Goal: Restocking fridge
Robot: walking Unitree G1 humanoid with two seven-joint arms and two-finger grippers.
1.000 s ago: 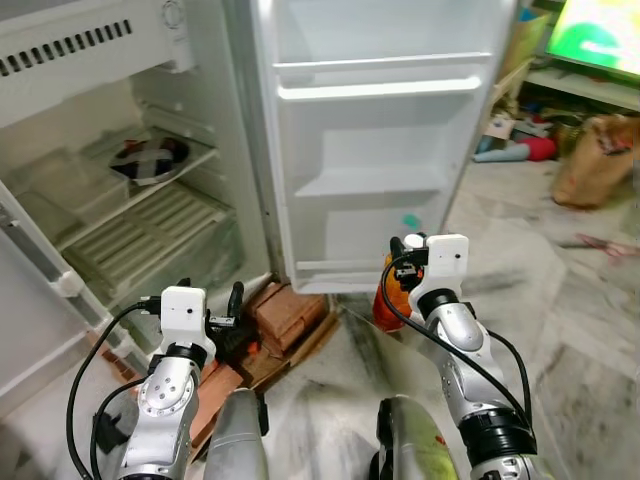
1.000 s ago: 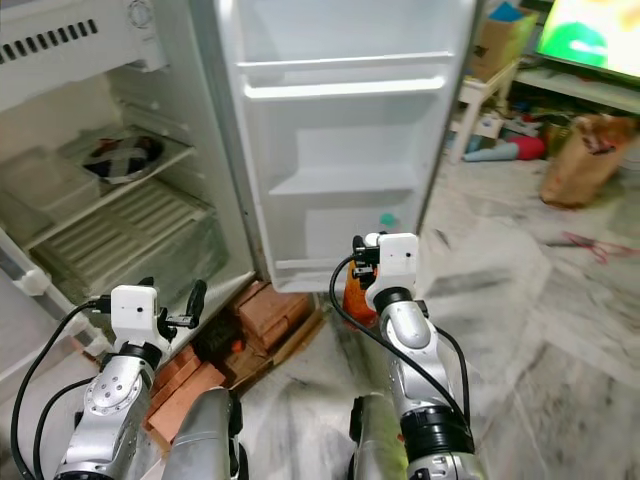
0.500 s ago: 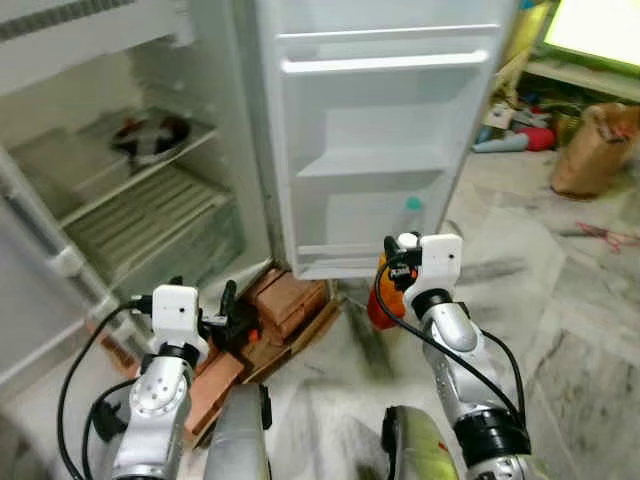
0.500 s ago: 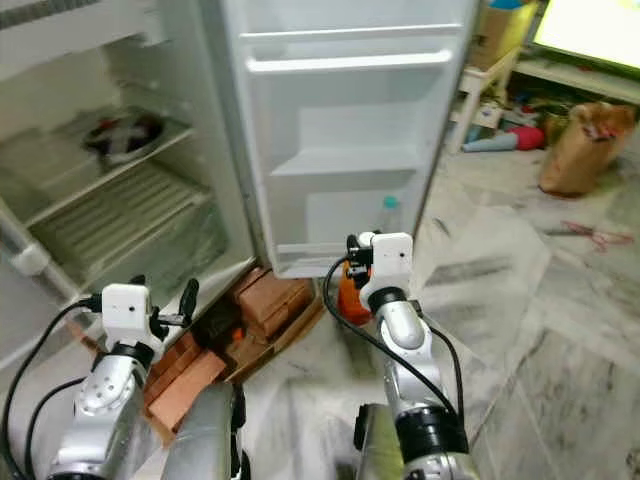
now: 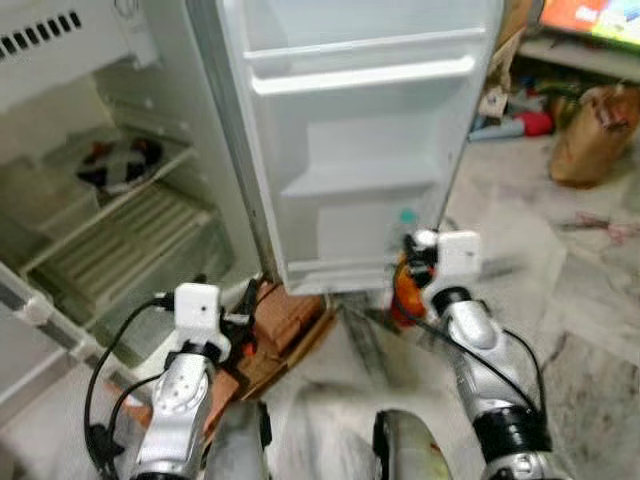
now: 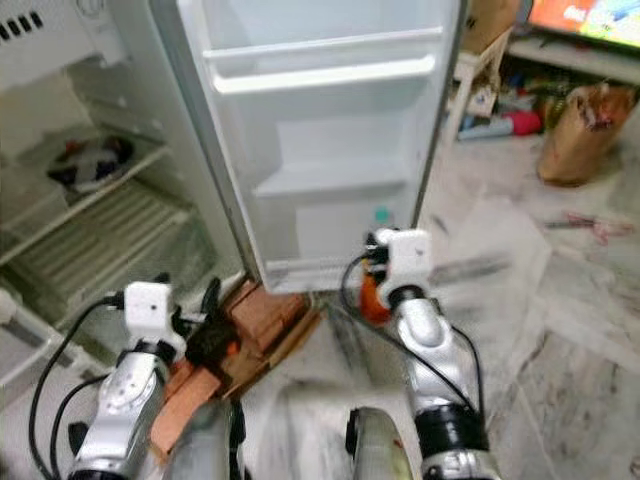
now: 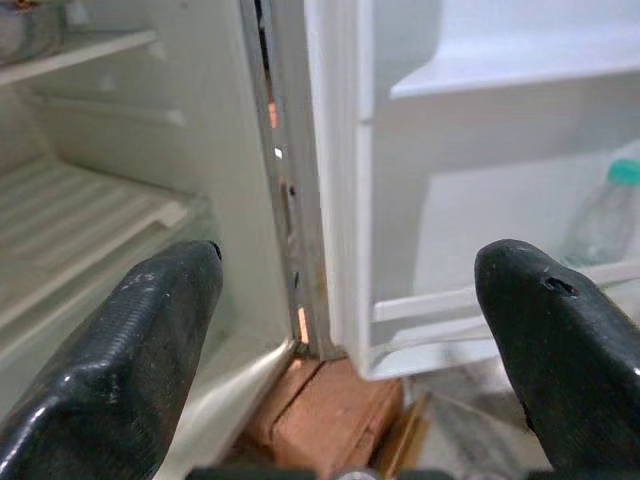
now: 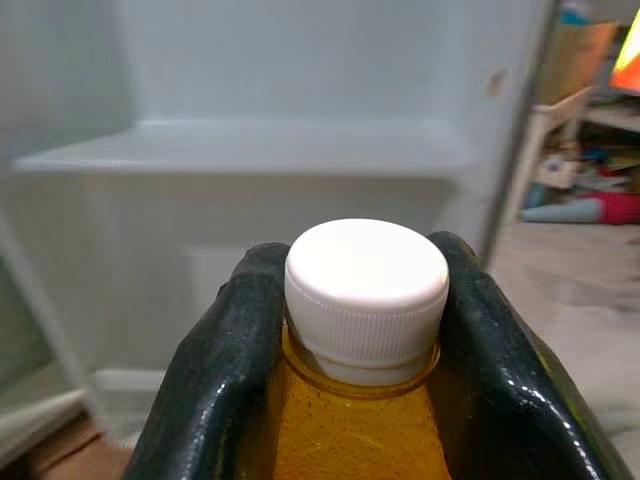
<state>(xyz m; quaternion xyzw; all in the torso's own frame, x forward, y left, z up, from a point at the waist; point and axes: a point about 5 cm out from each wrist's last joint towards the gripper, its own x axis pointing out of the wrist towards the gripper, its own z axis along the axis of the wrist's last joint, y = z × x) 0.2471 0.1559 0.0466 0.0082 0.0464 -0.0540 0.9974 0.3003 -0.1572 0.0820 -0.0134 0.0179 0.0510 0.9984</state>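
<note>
Right hand (image 8: 365,330) clamps the white-capped amber plastic bottle (image 8: 362,400) by its neck, upright, for the open white fridge door's (image 5: 350,150) shelf at twelve o'clock; left hand (image 7: 350,330) hangs wide, empty.

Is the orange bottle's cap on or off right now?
On. The right wrist view shows a white cap seated on the orange bottle, with the right gripper closed around its neck just below.

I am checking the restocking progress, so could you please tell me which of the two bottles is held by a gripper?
The orange bottle with the white cap, clamped by the right gripper; the clear, teal-capped bottle stands on the door's bottom shelf.
</note>
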